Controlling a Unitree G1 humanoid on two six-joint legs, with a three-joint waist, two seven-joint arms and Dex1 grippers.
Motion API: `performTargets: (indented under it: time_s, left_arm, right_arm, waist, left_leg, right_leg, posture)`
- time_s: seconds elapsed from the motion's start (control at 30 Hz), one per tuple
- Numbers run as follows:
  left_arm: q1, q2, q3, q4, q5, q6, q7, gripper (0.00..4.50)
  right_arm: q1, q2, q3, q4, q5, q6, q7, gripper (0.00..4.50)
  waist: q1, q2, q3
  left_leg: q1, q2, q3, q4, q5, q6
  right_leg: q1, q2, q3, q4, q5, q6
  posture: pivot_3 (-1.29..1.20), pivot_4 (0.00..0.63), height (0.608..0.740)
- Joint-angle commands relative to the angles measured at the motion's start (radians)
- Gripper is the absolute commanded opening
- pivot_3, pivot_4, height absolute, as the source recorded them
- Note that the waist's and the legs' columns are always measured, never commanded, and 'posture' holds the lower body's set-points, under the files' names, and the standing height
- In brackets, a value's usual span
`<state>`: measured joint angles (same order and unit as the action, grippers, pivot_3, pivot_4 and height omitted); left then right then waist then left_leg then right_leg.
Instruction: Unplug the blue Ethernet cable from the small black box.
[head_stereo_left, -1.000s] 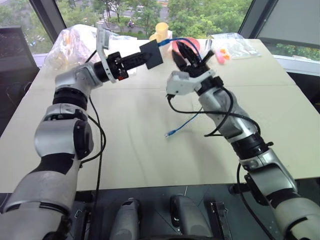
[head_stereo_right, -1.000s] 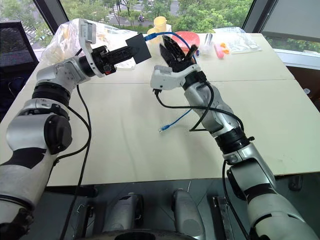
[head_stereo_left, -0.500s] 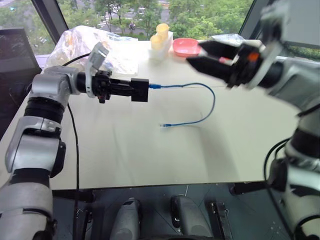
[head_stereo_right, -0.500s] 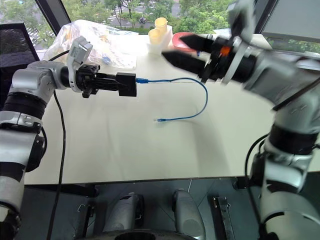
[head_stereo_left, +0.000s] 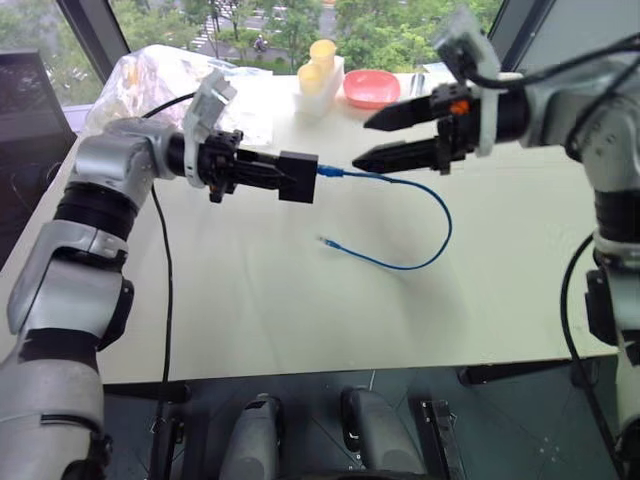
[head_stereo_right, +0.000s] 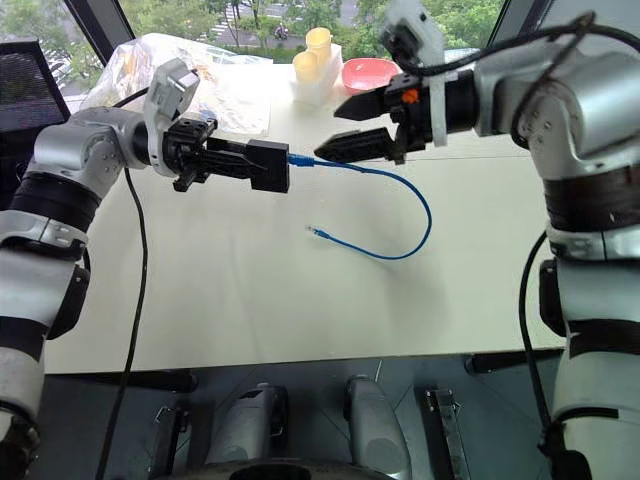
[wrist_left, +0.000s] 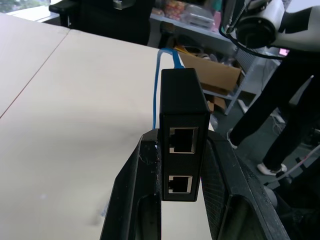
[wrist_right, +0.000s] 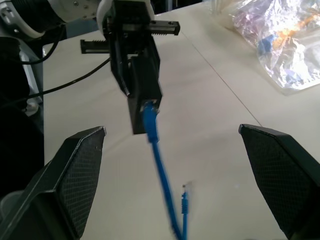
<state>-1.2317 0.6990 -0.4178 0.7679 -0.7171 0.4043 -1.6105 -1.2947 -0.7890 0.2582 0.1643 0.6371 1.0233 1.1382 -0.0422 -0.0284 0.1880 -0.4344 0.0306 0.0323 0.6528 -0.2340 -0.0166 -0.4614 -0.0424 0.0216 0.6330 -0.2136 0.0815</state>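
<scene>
My left gripper (head_stereo_left: 270, 176) is shut on the small black box (head_stereo_left: 298, 178) and holds it level above the table. The left wrist view shows the box (wrist_left: 182, 145) clamped between both fingers (wrist_left: 135, 200), two empty ports facing the camera. The blue Ethernet cable (head_stereo_left: 440, 215) is plugged into the box's far side. It loops down to the table and ends in a free plug (head_stereo_left: 325, 241). My right gripper (head_stereo_left: 372, 140) is open wide and points at the box from a short way off. In its wrist view the cable (wrist_right: 160, 165) runs between its spread fingers (wrist_right: 75, 175).
At the table's far side stand yellow cups (head_stereo_left: 322, 65), a pink bowl (head_stereo_left: 371, 90) and a crinkled plastic bag (head_stereo_left: 150, 80). A person's legs (wrist_left: 280, 110) show beyond the table's edge in the left wrist view.
My right gripper has opened wide, let go of the cable and turned level toward the box. My left gripper has drawn the box lower and nearer, with the cable still plugged in.
</scene>
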Motion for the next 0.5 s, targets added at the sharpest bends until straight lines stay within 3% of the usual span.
performTargets:
  time_s: [0.03,0.5]
  left_arm:
    - [-0.036,0.003,0.014,-0.002,-0.034,-0.012,-0.004,0.50]
    - [-0.027,-0.005,0.036,0.000,-0.043,-0.004,-0.004,0.50]
  right_arm:
    - [-0.051,0.017,0.025,0.044,-0.043,-0.020,0.087,4.45]
    - [-0.031,0.148,-0.051,0.116,-0.064,0.081,0.066,4.45]
  waist:
    - [0.001,0.000,0.000]
    - [0.006,0.000,0.000]
  left_leg:
    - [0.000,0.000,0.000,0.000,0.000,0.000]
    - [-0.001,0.000,0.000,0.003,0.000,0.000]
  right_leg:
    - [0.000,0.000,0.000,0.000,0.000,0.000]
    - [0.000,0.000,0.000,0.002,0.000,0.000]
  posture:
    - [0.00,0.150,0.740]
    - [0.00,0.150,0.740]
